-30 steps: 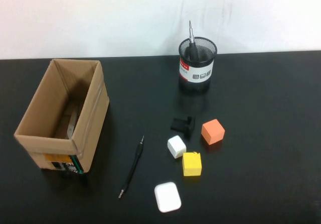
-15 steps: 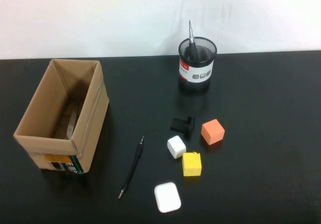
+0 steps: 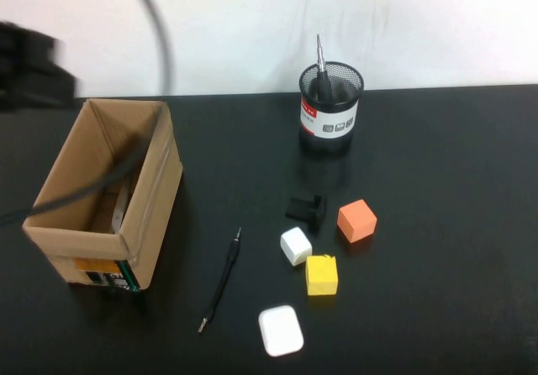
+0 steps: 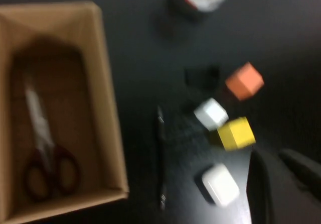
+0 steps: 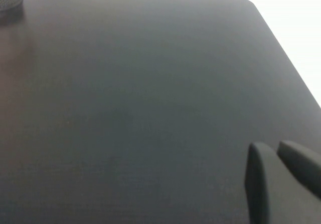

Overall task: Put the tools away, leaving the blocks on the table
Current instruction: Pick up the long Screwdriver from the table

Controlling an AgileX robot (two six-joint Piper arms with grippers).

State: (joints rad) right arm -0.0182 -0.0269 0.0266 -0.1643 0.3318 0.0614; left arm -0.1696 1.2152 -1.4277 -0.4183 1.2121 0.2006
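We keep both grippers closed and empty: the left gripper (image 4: 281,179) high above the box (image 3: 155,182), where the scissors (image 4: 42,148) lie; the right gripper (image 5: 281,176) parked over bare table (image 5: 125,108). The thin screwdriver (image 3: 221,281) waits at the box's four o'clock, the thick one (image 3: 320,71) in the mesh cup (image 3: 330,114); the blocks (image 3: 322,274) stay put.

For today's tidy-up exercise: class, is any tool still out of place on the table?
Yes. The thin black screwdriver still lies flat on the table, between the cardboard box and the blocks. The scissors are in the box, and another screwdriver stands in the mesh cup.
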